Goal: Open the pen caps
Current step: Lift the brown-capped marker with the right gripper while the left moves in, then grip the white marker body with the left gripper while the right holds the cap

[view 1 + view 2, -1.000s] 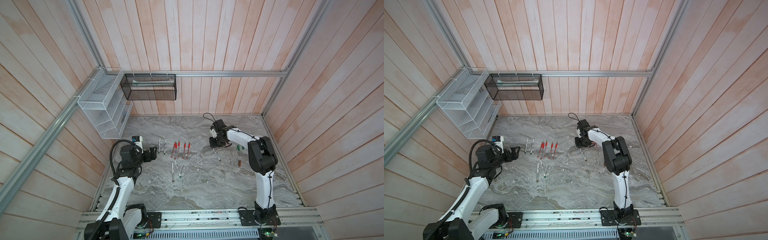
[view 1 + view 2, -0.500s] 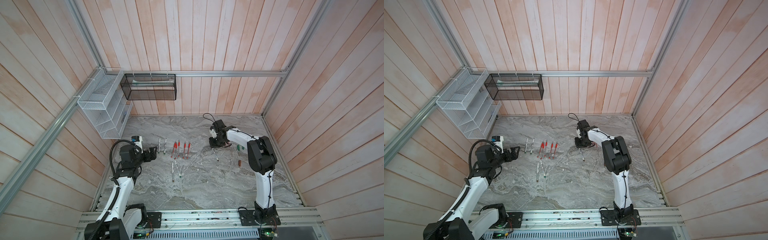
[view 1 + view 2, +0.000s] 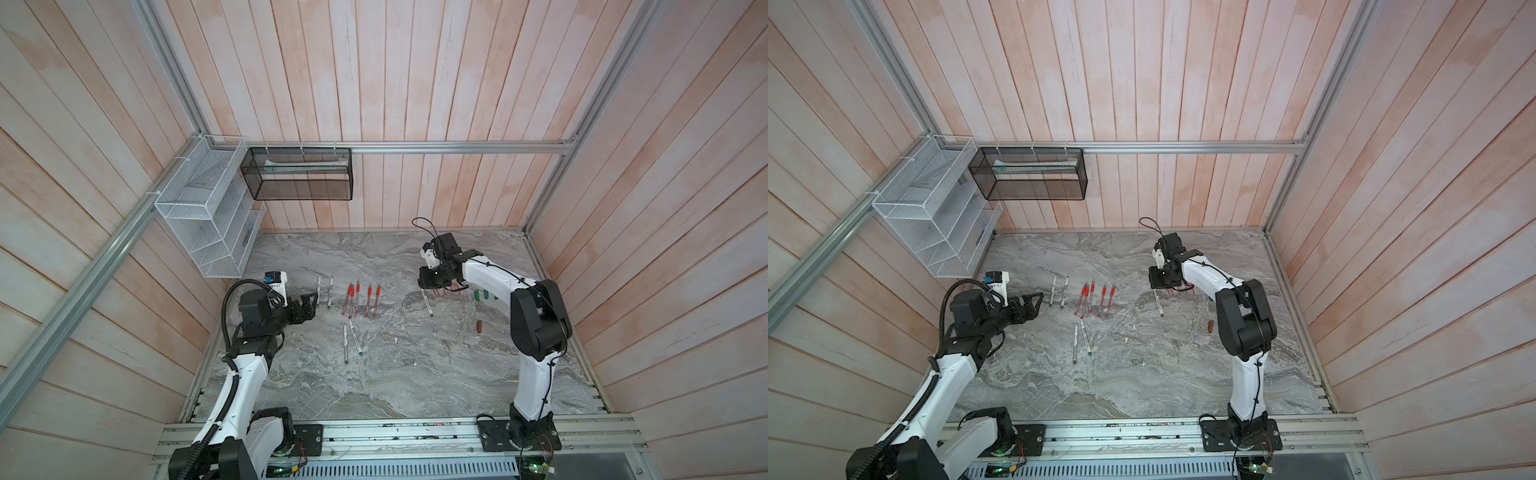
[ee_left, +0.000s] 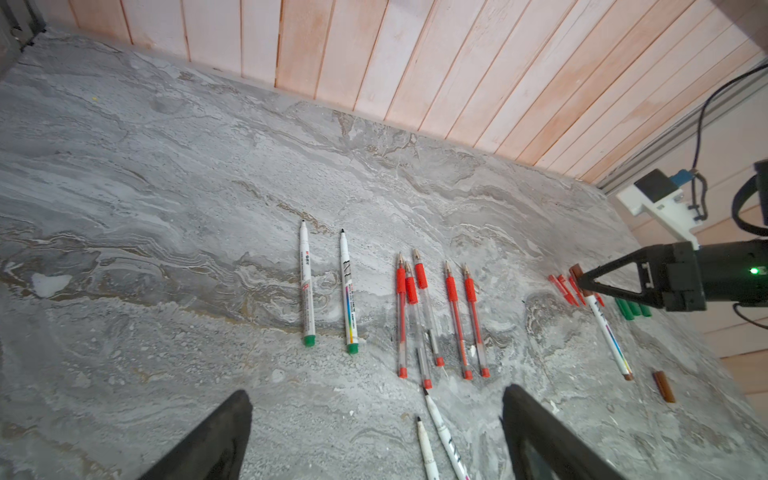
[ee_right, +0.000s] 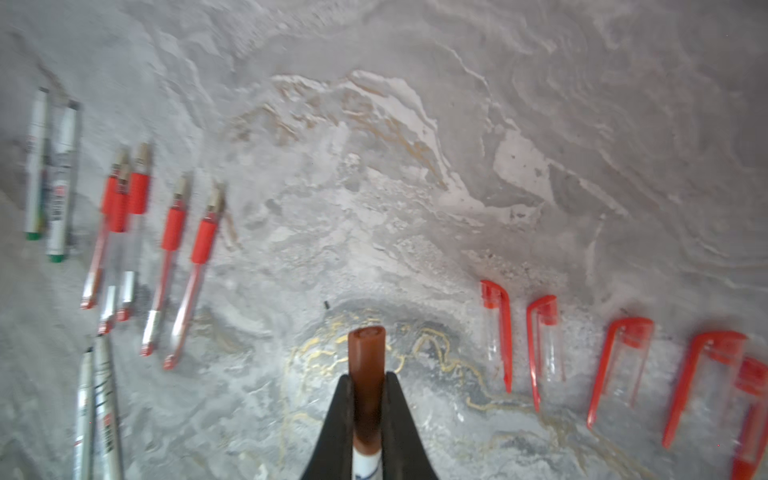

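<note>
Grey marbled surface (image 3: pixel 415 374) with two white arms. The right arm (image 3: pixel 490 274) rises from the near rail, bends inward and pitches its wrist down at mid-surface. The left arm (image 3: pixel 249 374) holds its forearm level, aimed at the rows of uncapped pens. The left fingers (image 4: pixel 216 440) stand wide apart, holding nothing. The right fingers (image 5: pixel 332 432) are pinched on the brown cap (image 5: pixel 366 374), which meets the white pen (image 4: pixel 609 336) between them. Cap and pen share one long axis: the cap end points toward the back wall and the barrel runs toward the near rail. Barrel printing is too small to read. The red caps (image 5: pixel 490 297) lie in a row just beside, clips roughly parallel. The green caps (image 4: pixel 631 309) lie beyond them, and a loose brown cap (image 3: pixel 480 327) lies apart.
</note>
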`<state>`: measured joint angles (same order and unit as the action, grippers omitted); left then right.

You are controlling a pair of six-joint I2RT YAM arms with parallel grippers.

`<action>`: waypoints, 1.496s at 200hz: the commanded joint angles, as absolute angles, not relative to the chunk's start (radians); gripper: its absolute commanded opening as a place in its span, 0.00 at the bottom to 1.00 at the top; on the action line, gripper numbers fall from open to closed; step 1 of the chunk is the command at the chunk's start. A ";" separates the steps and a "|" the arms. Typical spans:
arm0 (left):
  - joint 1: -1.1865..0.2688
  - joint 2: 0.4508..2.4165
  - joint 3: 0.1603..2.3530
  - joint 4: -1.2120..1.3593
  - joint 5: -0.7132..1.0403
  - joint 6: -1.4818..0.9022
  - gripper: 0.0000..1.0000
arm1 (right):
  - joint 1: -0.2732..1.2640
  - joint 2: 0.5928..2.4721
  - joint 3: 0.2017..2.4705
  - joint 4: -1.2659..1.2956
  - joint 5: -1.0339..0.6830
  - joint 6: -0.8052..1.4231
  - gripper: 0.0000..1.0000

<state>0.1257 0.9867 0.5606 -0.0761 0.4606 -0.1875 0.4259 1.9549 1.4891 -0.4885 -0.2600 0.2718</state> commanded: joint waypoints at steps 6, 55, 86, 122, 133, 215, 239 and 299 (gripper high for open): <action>0.115 0.974 0.558 -0.024 0.574 -0.235 0.95 | 0.432 1.828 1.393 -0.318 -0.367 0.397 0.04; 0.083 0.999 0.505 0.103 0.832 -0.411 0.95 | 0.454 1.606 1.070 0.224 -0.514 0.693 0.04; 0.040 1.042 0.506 0.226 0.982 -0.516 0.95 | 0.479 1.523 0.930 0.499 -0.546 0.824 0.03; -0.022 1.153 0.622 0.250 1.062 -0.556 0.94 | 0.523 1.473 0.832 0.720 -0.520 0.907 0.01; -0.054 1.192 0.662 0.234 1.081 -0.532 0.93 | 0.535 1.467 0.814 0.781 -0.529 0.922 0.01; -0.221 1.410 0.718 0.741 1.244 -0.834 0.87 | 0.611 1.472 0.754 0.955 -0.480 1.003 0.01; -0.231 1.436 0.718 0.783 1.220 -0.847 0.86 | 0.628 1.480 0.744 1.023 -0.494 1.029 0.01; -0.297 1.477 0.769 0.647 1.205 -0.752 0.68 | 0.663 1.493 0.756 1.047 -0.468 1.033 0.01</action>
